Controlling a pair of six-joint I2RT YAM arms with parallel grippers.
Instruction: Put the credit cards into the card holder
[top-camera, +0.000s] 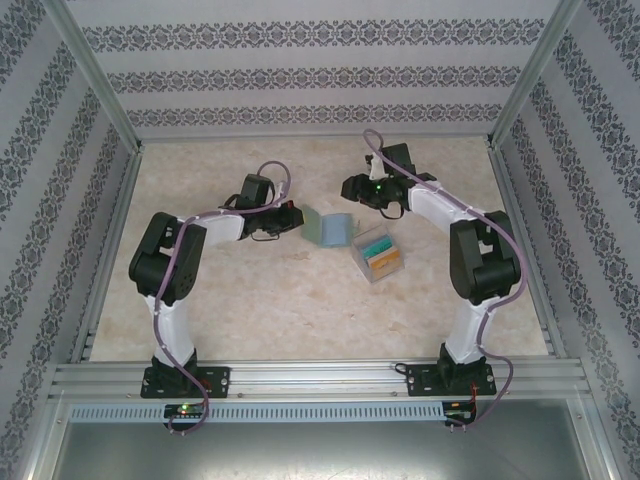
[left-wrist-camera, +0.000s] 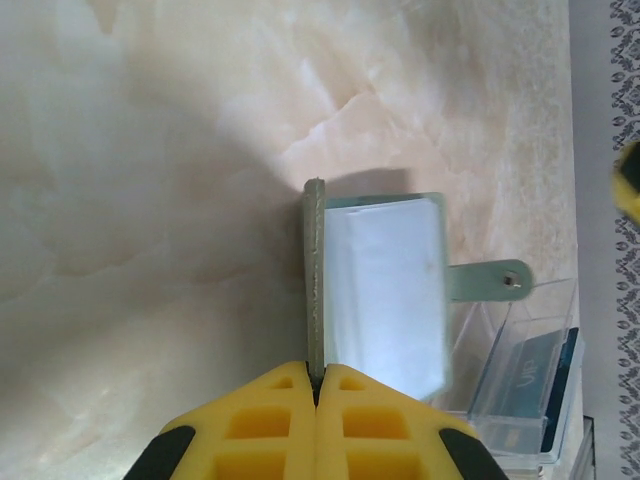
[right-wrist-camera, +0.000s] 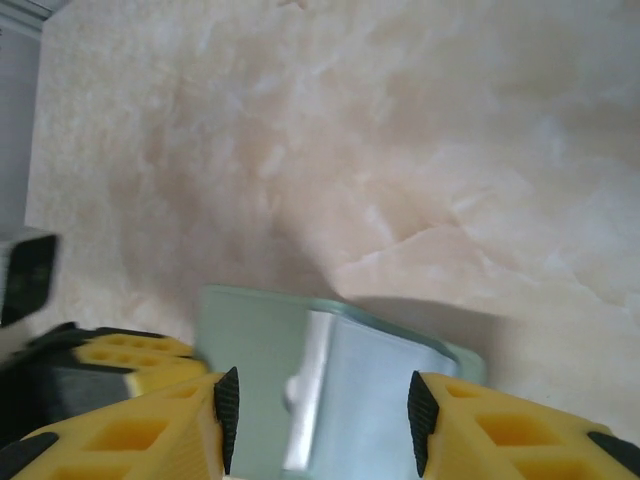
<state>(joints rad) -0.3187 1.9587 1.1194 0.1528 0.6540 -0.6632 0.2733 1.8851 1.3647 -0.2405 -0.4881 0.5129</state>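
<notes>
One card holder (left-wrist-camera: 385, 290), edge pinched by left gripper (left-wrist-camera: 316, 375)

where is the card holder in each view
Top external: the card holder lies mid-table, just right of the left gripper and up-left of the clear box.
Left wrist: card holder at centre, open, one flap pinched in the left gripper; clear box lower right.
Right wrist: card holder at bottom centre, between the open fingers of the right gripper.
Shared landmark: the beige marbled table.
</notes>
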